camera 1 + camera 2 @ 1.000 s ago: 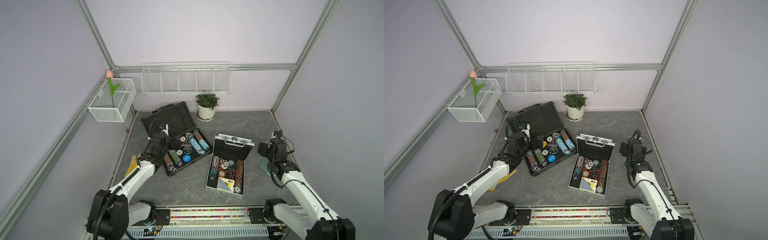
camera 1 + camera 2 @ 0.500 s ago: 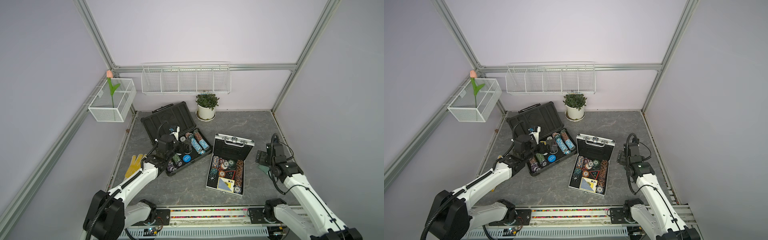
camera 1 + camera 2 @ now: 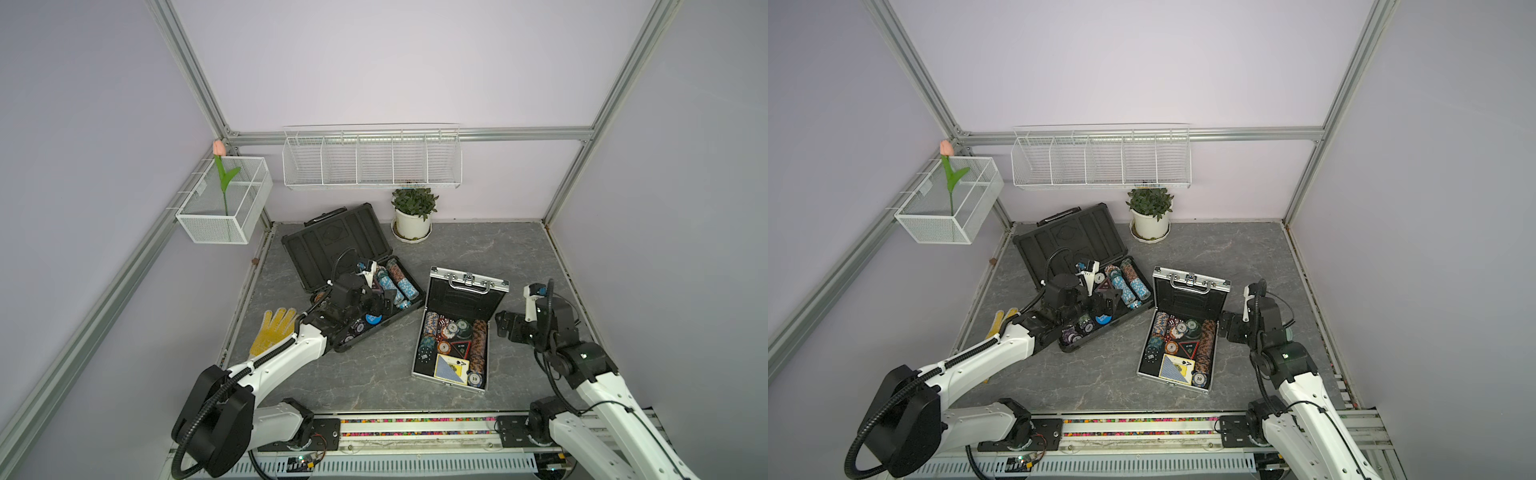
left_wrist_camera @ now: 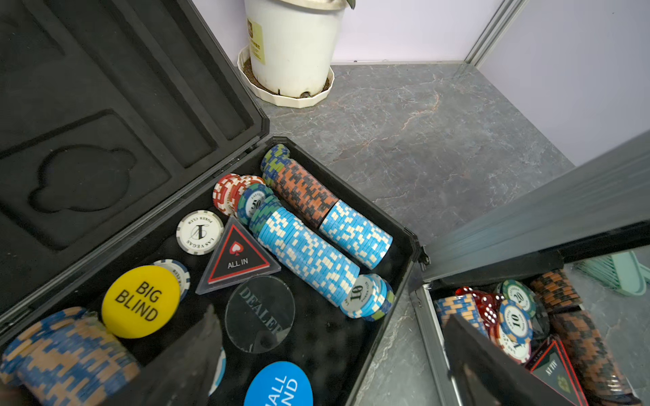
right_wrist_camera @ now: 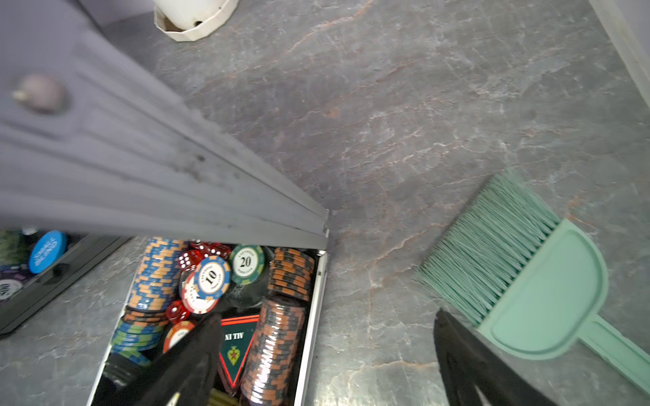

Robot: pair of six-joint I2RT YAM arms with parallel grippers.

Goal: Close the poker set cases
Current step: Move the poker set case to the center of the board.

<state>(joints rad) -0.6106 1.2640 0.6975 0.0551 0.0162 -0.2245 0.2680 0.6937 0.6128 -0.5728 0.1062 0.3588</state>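
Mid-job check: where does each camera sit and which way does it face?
Top views: high at the robot's end, looking down over the table; left arm with left gripper, right arm with right gripper, both open.
Left wrist: over the dark case, facing the plant pot; its fingers show.
Right wrist: beside the silver case, looking past it toward the plant pot; its fingers show.
Shared: both wrist views show the silver case's red dice.

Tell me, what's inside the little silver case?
Inside the silver case: rows of poker chips, red dice, a triangular ALL IN marker and playing cards, on black lining. Whatever lies beneath the chips and cards is hidden.
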